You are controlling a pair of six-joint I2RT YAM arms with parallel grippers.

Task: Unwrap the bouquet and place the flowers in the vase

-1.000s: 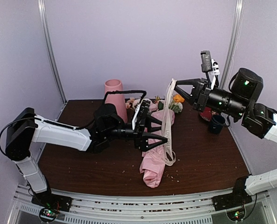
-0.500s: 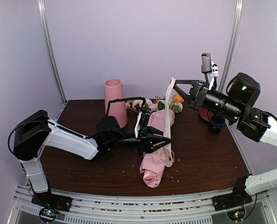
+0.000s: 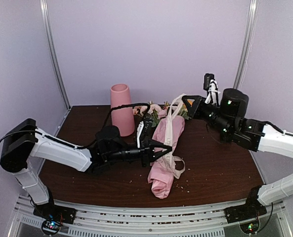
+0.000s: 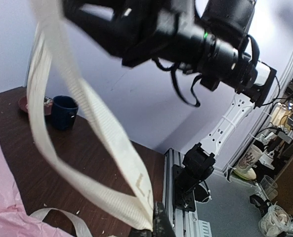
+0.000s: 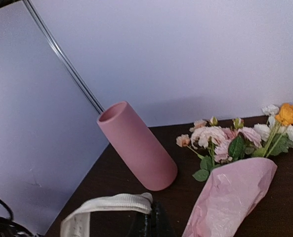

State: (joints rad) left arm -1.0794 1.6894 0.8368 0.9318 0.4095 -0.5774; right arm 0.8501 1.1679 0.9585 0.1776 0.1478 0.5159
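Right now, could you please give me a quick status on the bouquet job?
Left tool shut on ribbon, right tool shut on it higher up. Bouquet lying on table, paper on. Vase upright beyond, mouth unobstructed.

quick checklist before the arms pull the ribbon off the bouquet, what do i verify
1. left fingers shut on the ribbon: ok
2. right fingers shut on the ribbon higher up: ok
3. ribbon free of the bouquet: cannot tell, its loops lie against the pink paper
4. flowers unwrapped: not ok, paper covers the stems
5. vase upright, mouth unobstructed: ok
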